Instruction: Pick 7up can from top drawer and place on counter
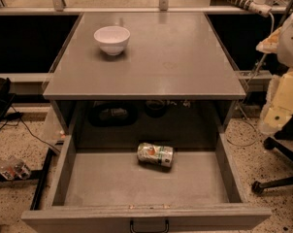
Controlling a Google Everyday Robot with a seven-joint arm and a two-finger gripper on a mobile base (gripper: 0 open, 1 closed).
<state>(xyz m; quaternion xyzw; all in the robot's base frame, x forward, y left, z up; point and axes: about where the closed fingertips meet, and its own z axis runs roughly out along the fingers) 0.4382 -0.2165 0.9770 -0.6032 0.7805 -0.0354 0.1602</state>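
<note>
A grey tabletop (161,62) is standing over the pulled-out top drawer (137,183), with speckled floor on both sides.
The 7up can (155,155) is lying on its side on the drawer's floor, near the back and about midway across. A white bowl (111,39) is sitting upright on the tabletop, left of centre. The gripper is at the right edge of the camera view, and it is open.

A lab or office, I think: speckled floor (10,144), loose cables (32,132), wheeled office-chair base (277,181), grey metal table (185,67), my end effector (281,101) right of it.
</note>
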